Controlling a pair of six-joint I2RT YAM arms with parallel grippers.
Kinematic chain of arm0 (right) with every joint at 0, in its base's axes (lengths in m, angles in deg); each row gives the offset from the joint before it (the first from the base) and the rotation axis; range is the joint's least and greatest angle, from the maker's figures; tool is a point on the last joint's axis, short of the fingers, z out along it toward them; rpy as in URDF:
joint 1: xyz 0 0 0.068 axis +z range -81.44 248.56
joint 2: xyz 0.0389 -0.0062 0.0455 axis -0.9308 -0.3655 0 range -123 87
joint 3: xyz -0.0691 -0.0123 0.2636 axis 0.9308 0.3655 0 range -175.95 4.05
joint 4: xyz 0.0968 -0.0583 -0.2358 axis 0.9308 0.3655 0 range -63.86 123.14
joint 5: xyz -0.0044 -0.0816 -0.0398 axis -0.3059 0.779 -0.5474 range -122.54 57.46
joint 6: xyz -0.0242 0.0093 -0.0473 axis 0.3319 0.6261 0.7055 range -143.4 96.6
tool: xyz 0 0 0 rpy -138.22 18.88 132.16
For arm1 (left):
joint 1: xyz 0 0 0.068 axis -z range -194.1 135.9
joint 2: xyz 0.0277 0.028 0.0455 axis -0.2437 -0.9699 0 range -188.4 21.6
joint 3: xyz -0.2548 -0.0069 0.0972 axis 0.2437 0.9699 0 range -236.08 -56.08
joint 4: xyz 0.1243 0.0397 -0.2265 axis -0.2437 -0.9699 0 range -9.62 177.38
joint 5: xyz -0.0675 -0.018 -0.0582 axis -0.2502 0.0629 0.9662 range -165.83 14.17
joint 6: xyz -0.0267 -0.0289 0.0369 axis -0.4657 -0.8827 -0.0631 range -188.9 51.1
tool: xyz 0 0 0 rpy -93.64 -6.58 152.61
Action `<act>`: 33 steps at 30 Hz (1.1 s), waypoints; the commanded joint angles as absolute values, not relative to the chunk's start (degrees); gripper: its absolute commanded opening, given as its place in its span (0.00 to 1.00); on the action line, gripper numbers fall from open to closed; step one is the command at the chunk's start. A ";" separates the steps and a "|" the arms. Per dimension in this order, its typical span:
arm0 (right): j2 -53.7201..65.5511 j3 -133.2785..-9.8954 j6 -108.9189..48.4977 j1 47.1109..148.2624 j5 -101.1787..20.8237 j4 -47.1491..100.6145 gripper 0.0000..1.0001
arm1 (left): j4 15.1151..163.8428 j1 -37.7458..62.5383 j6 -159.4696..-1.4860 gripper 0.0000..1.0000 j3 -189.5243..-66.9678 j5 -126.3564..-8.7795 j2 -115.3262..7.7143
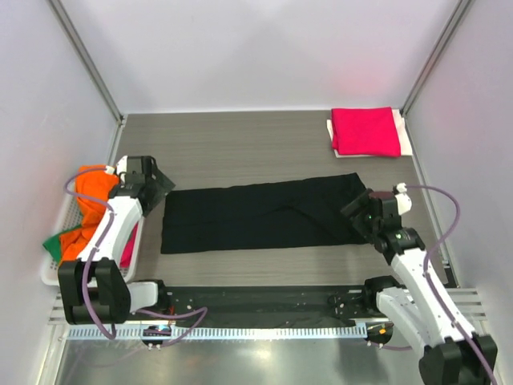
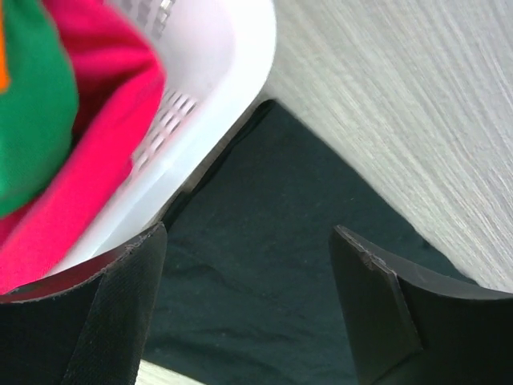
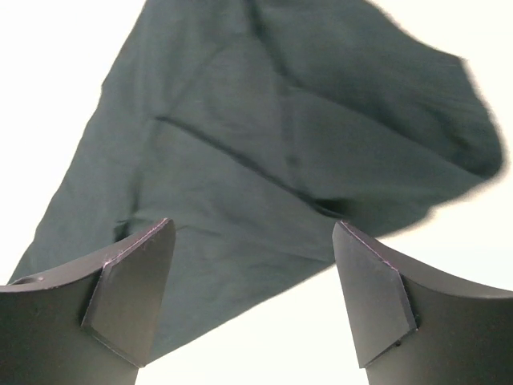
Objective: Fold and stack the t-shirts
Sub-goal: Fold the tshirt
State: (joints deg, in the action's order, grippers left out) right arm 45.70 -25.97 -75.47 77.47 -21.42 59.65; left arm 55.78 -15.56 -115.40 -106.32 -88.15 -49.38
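Black cloth lies in the middle of the table [image 1: 240, 144]: it is the black t-shirt [image 1: 256, 216], spread out flat as one long strip from left to right. It looks folded in along its long sides, but it is not a small neat shape yet.

The left gripper [image 1: 158, 181] is at the left end of the strip, close to the white basket [image 1: 50, 271]. Its jaws are wide apart with nothing between them. The right gripper [image 1: 361, 210] is at the right end, and its jaws are wide apart and hold nothing too. I cannot tell if the fingers touch the cloth.

One job looks done. A pink-red t-shirt [image 1: 366, 131] sits folded in the far right corner, well apart from the black one. A white thing [image 1: 332, 131] peeks out under it, and I cannot tell what it is.

A lot is left. The black shirt has to be folded short and put on that pile. An orange t-shirt [image 1: 96, 188], a green t-shirt [image 1: 54, 241] and a pink t-shirt [image 1: 128, 249] wait bunched up in the basket
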 commanded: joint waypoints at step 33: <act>-51.03 -101.83 -65.94 87.99 -39.83 52.06 0.86 | 48.43 14.53 -126.89 0.71 -100.29 -76.99 -61.47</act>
State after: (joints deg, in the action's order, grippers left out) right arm -41.93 -94.21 -71.38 88.99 -42.51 43.85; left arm 48.46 11.24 -120.56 -102.21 -84.06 -63.43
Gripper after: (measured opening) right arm 0.858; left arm 0.711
